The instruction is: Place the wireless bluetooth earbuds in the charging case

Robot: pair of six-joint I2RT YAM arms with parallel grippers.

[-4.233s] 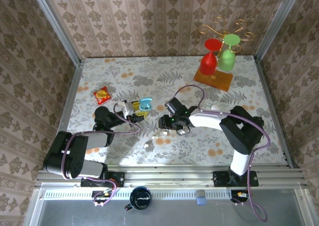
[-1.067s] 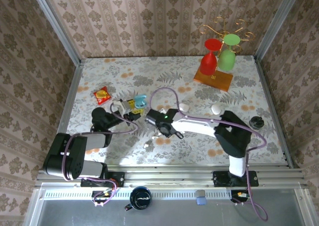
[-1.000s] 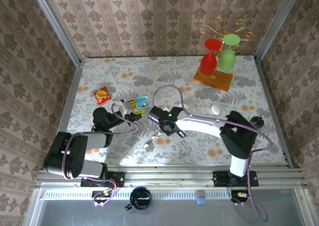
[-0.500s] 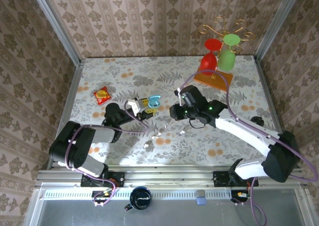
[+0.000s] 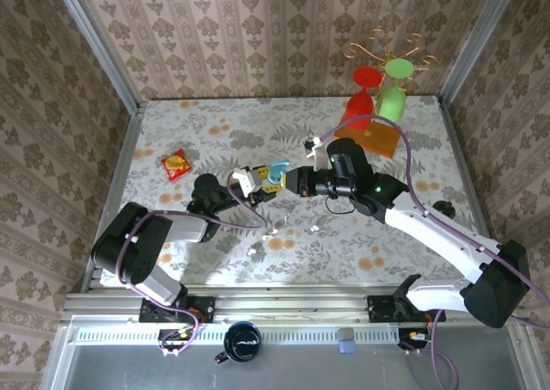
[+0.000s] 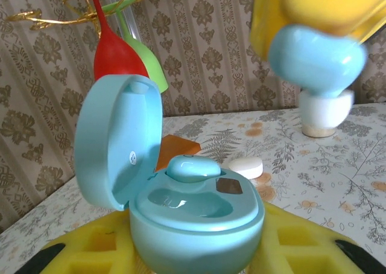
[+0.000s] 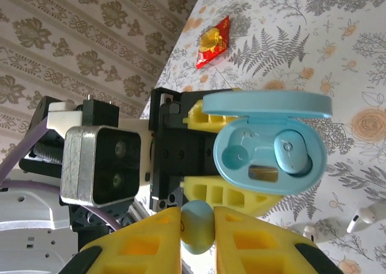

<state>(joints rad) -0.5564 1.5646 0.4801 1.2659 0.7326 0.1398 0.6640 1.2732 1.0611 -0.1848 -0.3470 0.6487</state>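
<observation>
**Overhead view.** My left arm point(image 5: 172, 229) lies low over the table point(image 5: 344, 257). Its forearm is almost flat and reaches from the base toward the centre. My right arm point(image 5: 430, 227) stretches on a diagonal from its base, and its wrist is turned so that the tool points left. The left gripper point(image 5: 260, 184) and the right gripper point(image 7: 198, 238) meet nearly tip to tip.

**Left wrist view.** The left jaws are clamped on the base of the blue case point(image 6: 193, 219), which stands upright between the yellow pads. Its lid point(image 6: 117, 144) is swung back and open. One blue earbud is seated point(image 6: 192, 167) in the far pocket, and the near pocket is bare.

**Right wrist view.** The right jaws are pinched together on a second blue earbud point(image 7: 196, 224). It hangs just beside the open case and does not touch it. This wrist looks down on the left gripper and the open case.

**Surroundings.** Two white earbuds point(image 7: 360, 218) lie loose on the table near the grippers. A red wrapped sweet point(image 5: 176, 162) lies well apart to the left. A red and a green glass point(image 5: 375, 105) hang on a stand at the far right.
</observation>
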